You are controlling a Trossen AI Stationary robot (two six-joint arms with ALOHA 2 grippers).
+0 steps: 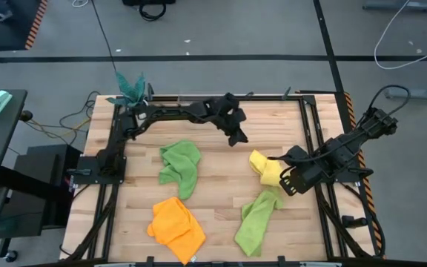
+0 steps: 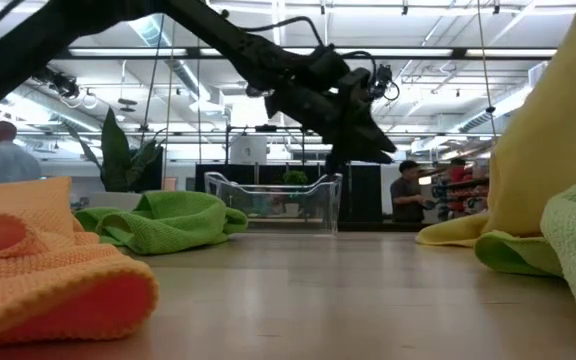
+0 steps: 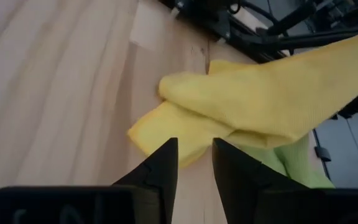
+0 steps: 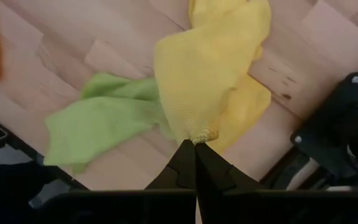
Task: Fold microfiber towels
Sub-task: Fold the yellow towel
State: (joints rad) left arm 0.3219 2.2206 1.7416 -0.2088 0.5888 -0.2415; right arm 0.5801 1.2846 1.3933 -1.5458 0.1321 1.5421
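Right now the yellow towel (image 1: 265, 169) lies right of centre on the counter (image 1: 221, 185), one corner lifted by the right hand (image 4: 194, 144), whose fingers are pressed together pinching that corner. To fold it well, I'd carry the corner straight across to the opposite edge, keeping it taut. The left hand (image 3: 194, 152) hovers just beside the towel, fingers partly spread, holding nothing. 2 green towels (image 1: 180, 165) and 1 orange towel (image 1: 176, 226) wait nearby.
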